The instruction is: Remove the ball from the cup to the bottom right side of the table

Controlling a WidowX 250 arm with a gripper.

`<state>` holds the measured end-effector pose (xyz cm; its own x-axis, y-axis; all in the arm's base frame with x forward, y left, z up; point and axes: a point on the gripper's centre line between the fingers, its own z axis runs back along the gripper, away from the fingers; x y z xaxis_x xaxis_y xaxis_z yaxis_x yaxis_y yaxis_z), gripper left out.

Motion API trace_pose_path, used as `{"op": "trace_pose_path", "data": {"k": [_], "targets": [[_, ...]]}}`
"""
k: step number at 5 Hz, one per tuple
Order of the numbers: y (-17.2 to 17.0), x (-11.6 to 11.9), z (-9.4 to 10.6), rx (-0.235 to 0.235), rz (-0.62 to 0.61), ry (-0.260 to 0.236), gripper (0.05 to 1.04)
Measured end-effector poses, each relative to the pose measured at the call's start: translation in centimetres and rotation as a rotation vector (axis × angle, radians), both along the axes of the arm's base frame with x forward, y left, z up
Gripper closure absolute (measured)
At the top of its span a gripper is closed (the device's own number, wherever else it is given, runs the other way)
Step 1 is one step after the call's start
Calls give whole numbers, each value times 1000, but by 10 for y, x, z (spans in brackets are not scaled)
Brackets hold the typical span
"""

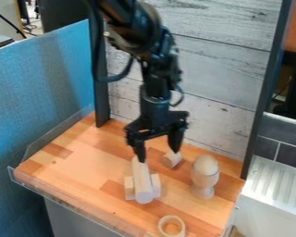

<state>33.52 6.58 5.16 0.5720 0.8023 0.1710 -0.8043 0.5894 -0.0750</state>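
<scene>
The black gripper hangs over the middle of the table with its two fingers spread apart and nothing held between them. To its right and nearer the front, a pale wooden cup stands upright on the wooden table. The ball, rounded and light-coloured, sits in the cup's top, its lower part hidden by the cup. A clear gap separates the gripper from both. The table's bottom right side holds a ring, near the front edge.
Below one finger lies a pale cylinder with blocks on either side. A small white block is by the other finger. The ring lies at the front. A plank wall rises behind; a transparent rim borders the front.
</scene>
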Motion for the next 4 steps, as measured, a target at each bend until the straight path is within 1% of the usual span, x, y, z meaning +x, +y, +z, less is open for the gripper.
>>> {"op": "trace_pose_path", "data": {"k": [1, 2, 3, 4], "targets": [[-21, 6, 2, 13, -14, -14, 83], [-34, 27, 0, 1, 19, -13, 84], [-34, 48, -11, -6, 48, 21, 84], [-38, 65, -13, -14, 79, 36, 84]]}}
